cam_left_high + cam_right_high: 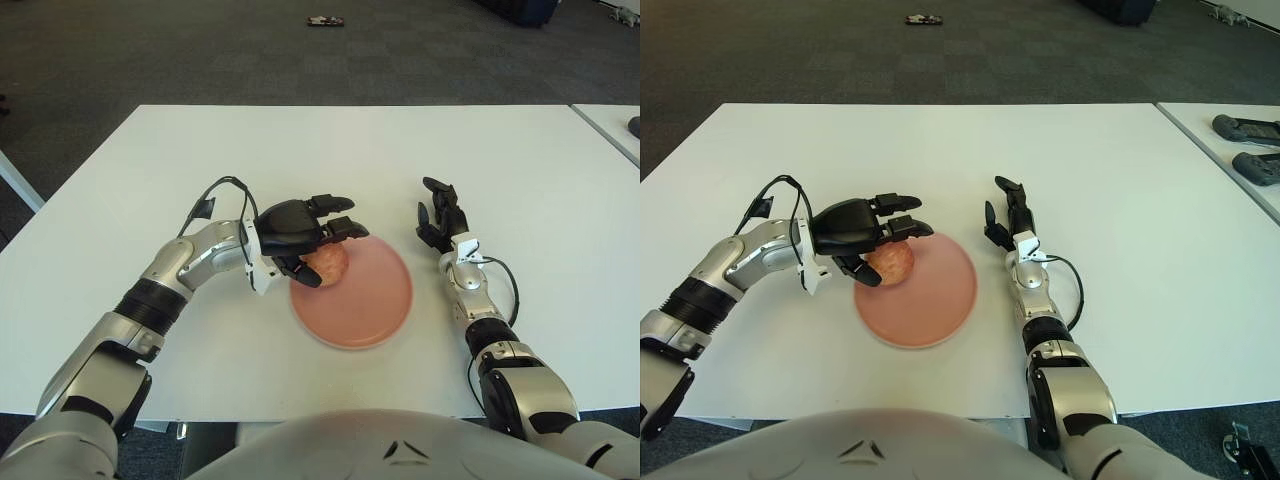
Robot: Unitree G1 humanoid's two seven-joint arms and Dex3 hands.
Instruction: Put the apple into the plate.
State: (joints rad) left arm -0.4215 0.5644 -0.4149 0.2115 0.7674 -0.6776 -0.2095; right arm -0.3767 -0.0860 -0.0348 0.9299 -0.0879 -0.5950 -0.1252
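Note:
The apple [330, 264] is reddish-yellow and sits on the left part of the round pink plate [368, 298] on the white table [350, 150]. My left hand [332, 250] reaches in from the left and hovers right over the apple. Its fingers [345, 227] stretch out straight above the apple, and the thumb is low at the apple's left side. The fingers are spread, not curled around the fruit. The hand hides the apple's upper left part. My right hand [437, 212] shows just right of the plate, fingers pointing away, holding nothing.
A second white table at the far right holds two dark devices [1246, 128]. A small dark object [325, 20] lies on the carpet beyond the table. A black cable [222, 190] loops at my left wrist.

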